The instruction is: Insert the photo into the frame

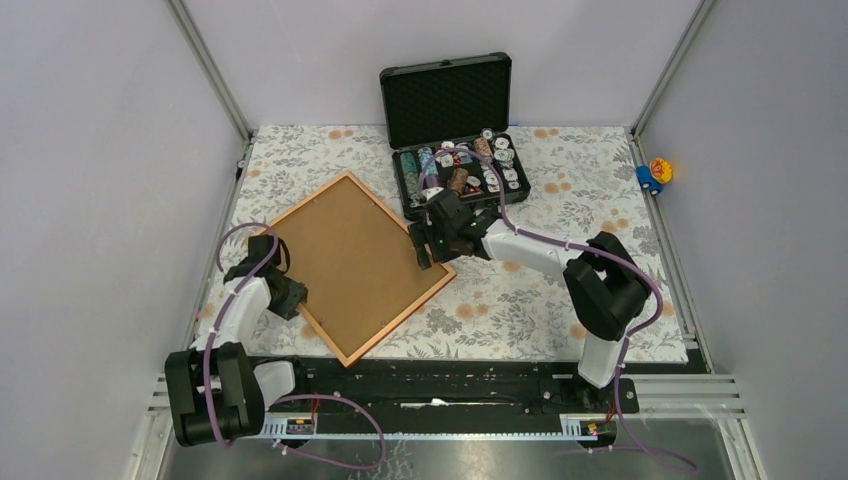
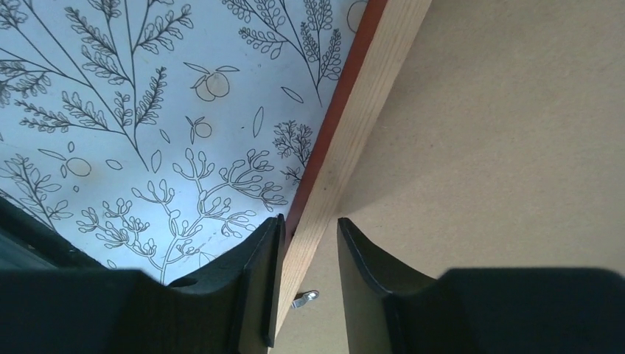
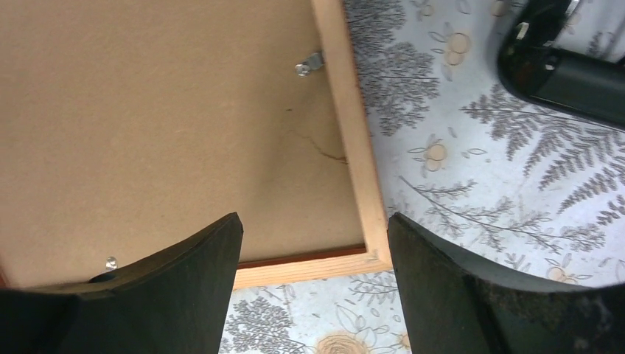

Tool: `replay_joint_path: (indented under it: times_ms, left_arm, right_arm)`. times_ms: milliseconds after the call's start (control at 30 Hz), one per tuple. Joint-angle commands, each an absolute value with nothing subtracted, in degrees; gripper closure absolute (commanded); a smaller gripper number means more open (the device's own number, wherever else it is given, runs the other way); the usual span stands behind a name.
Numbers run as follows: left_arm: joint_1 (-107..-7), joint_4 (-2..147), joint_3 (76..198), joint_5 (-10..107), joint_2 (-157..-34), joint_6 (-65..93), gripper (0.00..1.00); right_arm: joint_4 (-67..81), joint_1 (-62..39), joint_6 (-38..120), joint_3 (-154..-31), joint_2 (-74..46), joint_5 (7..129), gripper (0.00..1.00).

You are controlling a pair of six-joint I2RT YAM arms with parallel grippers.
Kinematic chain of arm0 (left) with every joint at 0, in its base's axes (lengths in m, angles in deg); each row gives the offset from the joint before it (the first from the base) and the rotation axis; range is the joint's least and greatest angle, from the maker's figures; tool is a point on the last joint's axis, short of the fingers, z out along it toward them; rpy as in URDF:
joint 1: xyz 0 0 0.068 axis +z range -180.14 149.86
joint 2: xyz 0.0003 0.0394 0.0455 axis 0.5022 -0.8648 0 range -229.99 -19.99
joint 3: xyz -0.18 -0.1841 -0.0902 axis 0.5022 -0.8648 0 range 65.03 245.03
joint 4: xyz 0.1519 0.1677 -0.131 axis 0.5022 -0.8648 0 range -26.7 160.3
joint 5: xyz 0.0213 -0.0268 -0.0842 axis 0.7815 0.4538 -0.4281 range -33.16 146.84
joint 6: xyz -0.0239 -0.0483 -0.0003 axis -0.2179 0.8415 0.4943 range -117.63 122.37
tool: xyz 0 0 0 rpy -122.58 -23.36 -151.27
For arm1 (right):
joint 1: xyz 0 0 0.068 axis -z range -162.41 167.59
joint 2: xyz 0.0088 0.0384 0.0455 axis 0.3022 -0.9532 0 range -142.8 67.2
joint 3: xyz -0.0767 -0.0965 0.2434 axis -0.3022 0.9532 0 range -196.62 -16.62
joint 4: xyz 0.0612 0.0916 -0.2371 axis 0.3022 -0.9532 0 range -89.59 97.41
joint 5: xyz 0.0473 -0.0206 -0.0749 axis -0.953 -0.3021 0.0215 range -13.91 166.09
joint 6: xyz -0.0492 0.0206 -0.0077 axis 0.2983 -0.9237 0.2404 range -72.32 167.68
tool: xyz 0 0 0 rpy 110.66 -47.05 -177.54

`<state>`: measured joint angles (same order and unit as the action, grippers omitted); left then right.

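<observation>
Looking down, I see the frame (image 1: 403, 316) lying back-up on the floral cloth (image 1: 560, 200) between the arms, the brown backing board (image 1: 355, 262) inside it. My left gripper (image 2: 310, 220) straddles its left rail, jaws not quite pinched on it. My right gripper (image 3: 313, 221) hangs wide open over the right corner.

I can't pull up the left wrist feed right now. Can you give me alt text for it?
The left gripper straddles the pale wooden rail of the frame, with one black finger on the floral tablecloth side and the other over the brown backing board, a slim gap away from the rail. A small metal tab shows at the rail's inner edge between them.
</observation>
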<state>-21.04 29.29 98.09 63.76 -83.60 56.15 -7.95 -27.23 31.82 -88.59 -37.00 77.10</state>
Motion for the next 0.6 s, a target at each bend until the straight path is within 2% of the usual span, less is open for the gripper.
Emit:
replay_joint_path:
  times_ms: [0,233,333,433,567]
  left_arm:
    - [-20.77,32.28,97.72,62.95,-84.41,56.60,0.63]
    - [-20.77,34.17,96.74,64.79,-87.08,57.15,0.66]
    - [-20.31,35.13,97.79,65.59,-89.48,56.83,0.77]
    - [-20.17,37.00,98.09,64.12,-90.94,56.46,0.79]
    - [-19.54,37.74,97.65,61.96,-94.51,55.32,0.91]
  right_arm:
    - [-9.41,-30.29,31.15,-91.59,-37.35,78.61,0.21]
    - [-9.60,-34.46,29.81,-92.19,-37.41,80.31,0.20]
    - [-9.59,-36.79,29.93,-92.06,-37.18,81.56,0.21]
    - [-8.89,-38.81,30.46,-91.12,-36.89,82.43,0.21]
    - [-4.69,-40.44,31.45,-87.71,-35.07,79.98,0.20]
